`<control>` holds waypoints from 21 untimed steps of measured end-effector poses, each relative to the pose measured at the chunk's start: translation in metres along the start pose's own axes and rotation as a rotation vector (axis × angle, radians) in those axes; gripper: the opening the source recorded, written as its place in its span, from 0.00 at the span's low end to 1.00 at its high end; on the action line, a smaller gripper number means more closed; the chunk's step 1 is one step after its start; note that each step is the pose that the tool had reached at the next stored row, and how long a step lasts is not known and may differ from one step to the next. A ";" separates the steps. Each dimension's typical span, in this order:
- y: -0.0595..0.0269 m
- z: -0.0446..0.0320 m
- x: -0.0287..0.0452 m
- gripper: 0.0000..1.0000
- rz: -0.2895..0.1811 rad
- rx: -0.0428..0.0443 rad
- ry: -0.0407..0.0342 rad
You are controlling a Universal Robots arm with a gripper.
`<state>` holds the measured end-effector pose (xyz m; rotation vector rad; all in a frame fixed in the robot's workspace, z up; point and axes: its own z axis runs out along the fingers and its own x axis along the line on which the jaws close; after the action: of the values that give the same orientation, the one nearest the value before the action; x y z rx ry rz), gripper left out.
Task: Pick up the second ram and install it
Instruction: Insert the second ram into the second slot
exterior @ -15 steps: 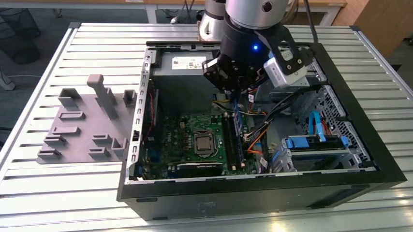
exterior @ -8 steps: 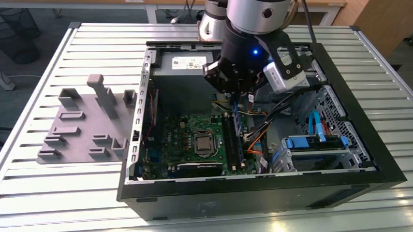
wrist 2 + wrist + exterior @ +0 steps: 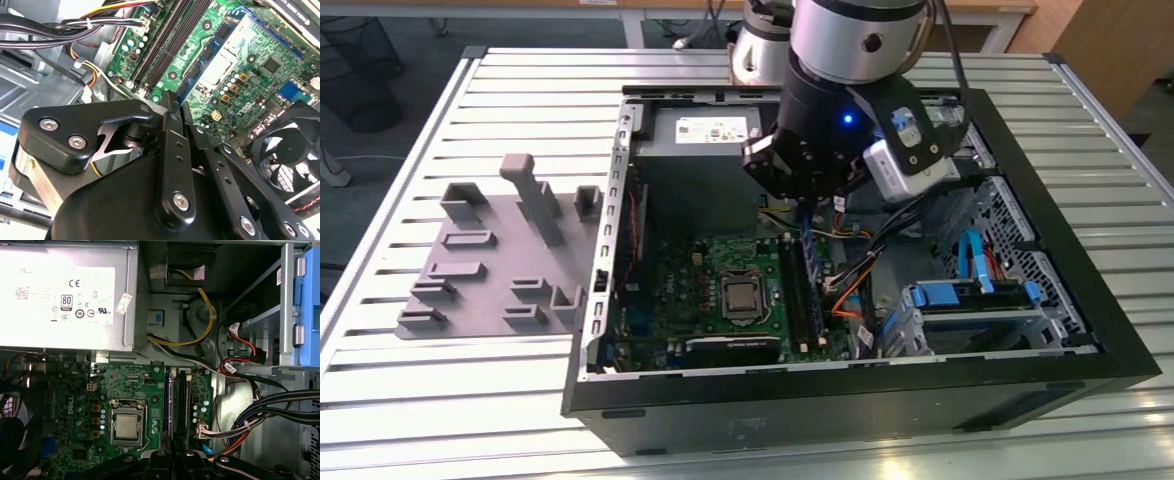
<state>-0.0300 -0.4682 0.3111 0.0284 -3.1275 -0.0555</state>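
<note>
Gripper (image 3: 809, 215) hangs inside the open computer case (image 3: 1067, 300) in the exterior view, at the end of the silver-and-black arm (image 3: 854, 45), which reaches steeply down from above. A slim blue-edged stick, the second ram (image 3: 813, 262), runs below the fingers and stands on edge in the line of the memory slots of the green motherboard (image 3: 687, 275); whether it is fully seated cannot be told. On the slatted table, well apart on the exterior view's left, sits the grey plastic fixture block (image 3: 487, 260).

In the second wrist view the black metal fingers (image 3: 172, 150), bolted with bright screws, stand close together on the thin top edge of the second ram (image 3: 172, 97); the jaws appear closed on it. Beyond them lie the long black slots (image 3: 167, 42), the square processor socket (image 3: 218, 65) and a round black fan (image 3: 287, 150).

In the first wrist view the gripper (image 3: 172, 460) sits directly over the slots (image 3: 175, 405). Further off are the flat grey power supply (image 3: 65, 295) and bundled yellow, red and black cables (image 3: 200, 335).
</note>
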 end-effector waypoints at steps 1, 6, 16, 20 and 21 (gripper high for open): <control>0.0000 0.0013 -0.0002 0.14 0.001 -0.0001 0.0007; -0.0003 0.0081 -0.0012 0.14 0.005 -0.0001 0.0036; -0.0008 0.0231 -0.0031 0.14 0.013 -0.0004 0.0091; -0.0010 0.0276 -0.0038 0.14 0.017 -0.0005 0.0129; -0.0011 0.0286 -0.0040 0.14 0.018 -0.0004 0.0139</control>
<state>-0.0263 -0.4682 0.2825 0.0012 -3.1133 -0.0556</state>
